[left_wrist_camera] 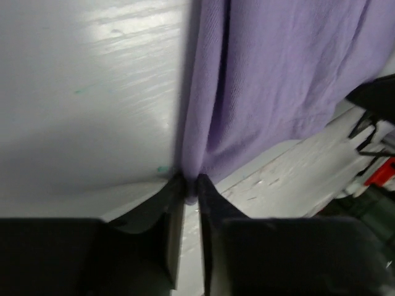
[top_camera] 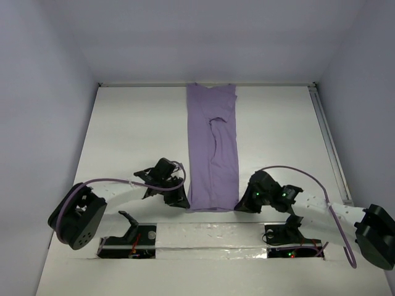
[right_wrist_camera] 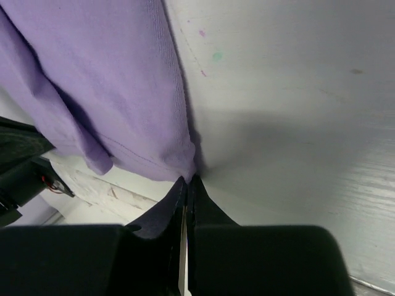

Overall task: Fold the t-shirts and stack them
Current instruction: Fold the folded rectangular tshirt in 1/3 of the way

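The lavender-purple t-shirt (top_camera: 213, 145) lies folded into a long narrow strip down the middle of the table, collar end far, hem end near. My left gripper (top_camera: 183, 198) is shut on the shirt's near left corner; in the left wrist view the fabric (left_wrist_camera: 259, 74) is pinched between the fingertips of that gripper (left_wrist_camera: 190, 185). My right gripper (top_camera: 239, 206) is shut on the near right corner; in the right wrist view the hem (right_wrist_camera: 123, 92) runs into the closed tips of that gripper (right_wrist_camera: 187, 180).
The white table (top_camera: 129, 135) has walls on three sides. A metal rail (top_camera: 330, 145) runs along the right edge. The arm bases and a taped strip (top_camera: 210, 237) lie at the near edge. Purple cables loop from both arms.
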Tool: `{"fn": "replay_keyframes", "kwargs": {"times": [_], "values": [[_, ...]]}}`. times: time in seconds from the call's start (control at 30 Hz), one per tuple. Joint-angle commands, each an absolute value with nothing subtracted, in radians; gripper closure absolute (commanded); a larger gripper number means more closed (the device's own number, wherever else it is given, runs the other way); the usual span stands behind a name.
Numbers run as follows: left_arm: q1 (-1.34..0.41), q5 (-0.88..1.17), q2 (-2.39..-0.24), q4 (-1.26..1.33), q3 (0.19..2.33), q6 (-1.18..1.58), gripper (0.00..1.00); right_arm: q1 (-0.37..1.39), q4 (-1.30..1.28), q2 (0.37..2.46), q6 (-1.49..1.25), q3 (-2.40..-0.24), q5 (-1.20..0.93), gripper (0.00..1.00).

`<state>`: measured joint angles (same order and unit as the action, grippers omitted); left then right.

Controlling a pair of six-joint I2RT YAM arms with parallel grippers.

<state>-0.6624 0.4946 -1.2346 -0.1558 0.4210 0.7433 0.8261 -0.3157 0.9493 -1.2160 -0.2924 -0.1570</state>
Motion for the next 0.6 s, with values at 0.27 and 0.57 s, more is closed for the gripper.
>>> {"fn": "replay_keyframes", "kwargs": {"times": [0.27,0.57], "values": [[-0.755,0.522,-1.016,-0.378,0.501,0.803,1.00,0.833,-0.645,0.728,-1.171,-0.451,-0.161,1.00],[-0.683,0.275,-1.167,-0.476,0.986,0.756,1.00,0.631,-0.726,0.992,-0.798,-0.919,0.054,1.00]]}}
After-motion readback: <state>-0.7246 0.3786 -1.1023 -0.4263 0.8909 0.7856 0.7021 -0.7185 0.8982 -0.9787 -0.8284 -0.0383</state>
